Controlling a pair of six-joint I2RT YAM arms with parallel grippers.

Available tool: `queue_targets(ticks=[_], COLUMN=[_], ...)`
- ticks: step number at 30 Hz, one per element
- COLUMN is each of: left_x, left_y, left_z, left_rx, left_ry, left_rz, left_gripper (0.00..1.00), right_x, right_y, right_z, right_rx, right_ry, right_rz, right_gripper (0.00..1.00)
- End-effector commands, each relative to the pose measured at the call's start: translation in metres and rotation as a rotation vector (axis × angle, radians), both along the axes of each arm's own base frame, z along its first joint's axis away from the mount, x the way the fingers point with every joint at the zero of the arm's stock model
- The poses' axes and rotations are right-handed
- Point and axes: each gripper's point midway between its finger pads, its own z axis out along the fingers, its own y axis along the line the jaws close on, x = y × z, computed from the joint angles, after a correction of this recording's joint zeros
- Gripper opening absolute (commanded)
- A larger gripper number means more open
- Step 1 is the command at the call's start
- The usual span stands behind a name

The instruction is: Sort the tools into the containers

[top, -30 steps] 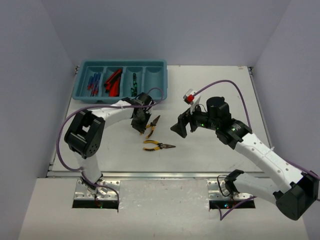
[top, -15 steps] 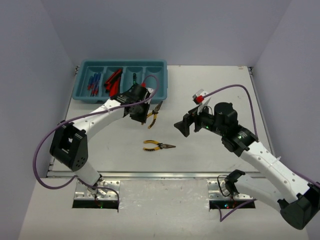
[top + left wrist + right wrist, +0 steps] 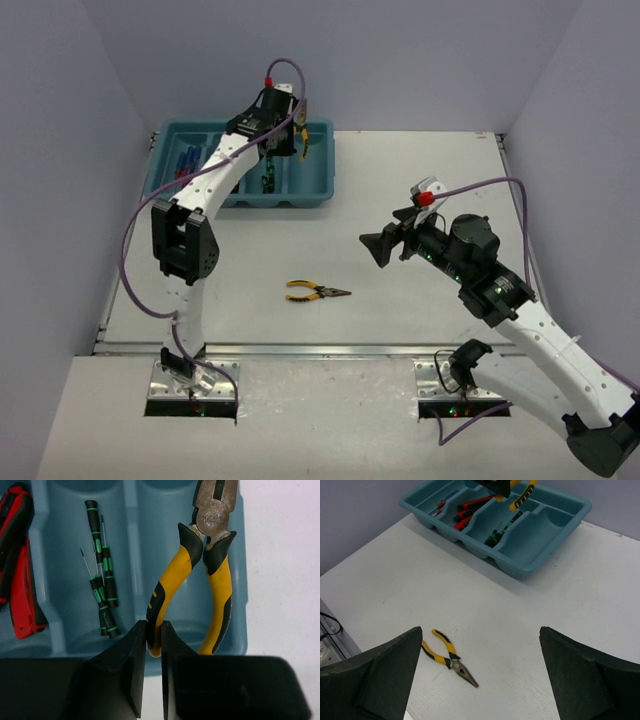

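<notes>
My left gripper is shut on one handle of yellow-handled pliers. They hang nose-forward above the far-right compartment of the teal tray. That compartment holds nothing under them. A second pair of yellow pliers lies flat on the table. My right gripper hovers wide open to the right of those pliers, well above the table, nothing between its fingers.
Thin black-and-green screwdrivers lie in the compartment left of the held pliers. Red-and-black knives and blue screwdrivers fill the other two. Purple walls close in left, back and right.
My left arm has carried its pliers from low over the table centre up and back to above the tray. My right gripper has drawn back to the right and its jaws have widened.
</notes>
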Motion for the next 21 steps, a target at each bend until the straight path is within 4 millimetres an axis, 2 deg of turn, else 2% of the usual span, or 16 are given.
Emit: queue_targets(ticks=[1,6,10,12,15,16,19,20,21], left_x=[0.037,0.055,0.056,0.054,0.053,0.052,0.051,0.049,0.048], left_y=[0.000,-0.019,-0.026,-0.030,-0.031,-0.033,-0.033,-0.036,-0.037], left_z=[-0.011,-0.013,-0.033,-0.050,-0.060,-0.061,-0.055,-0.046,-0.033], left_rx=[-0.051,-0.118,-0.140,-0.143,-0.149,-0.158,-0.168,-0.175,-0.176], left_ry=[-0.008,-0.039,0.000,0.029,0.052,0.056,0.049,0.032,0.005], left_rz=[0.025,-0.017,-0.029,-0.040,-0.041,-0.041,-0.035,-0.043,-0.047], left_gripper=[0.00,0.00,0.00,0.08,0.11,0.14,0.34,0.42,0.54], right_x=[0.004,0.006,0.007,0.008,0.009,0.010,0.011,0.010,0.010], right_y=[0.003,0.005,0.005,0.005,0.005,0.004,0.003,0.003,0.003], right_z=[0.000,-0.004,-0.007,-0.007,-0.009,-0.010,-0.011,-0.011,-0.011], right_rx=[0.008,-0.001,-0.012,-0.016,-0.026,-0.033,-0.038,-0.038,-0.039], right_ry=[-0.001,0.007,0.014,0.015,0.012,0.014,0.015,0.015,0.014], right_rz=[-0.003,0.002,0.001,0.000,-0.004,-0.010,-0.013,-0.012,-0.012], right_gripper=[0.99,0.99,0.99,0.99,0.99,0.99,0.99,0.99,0.99])
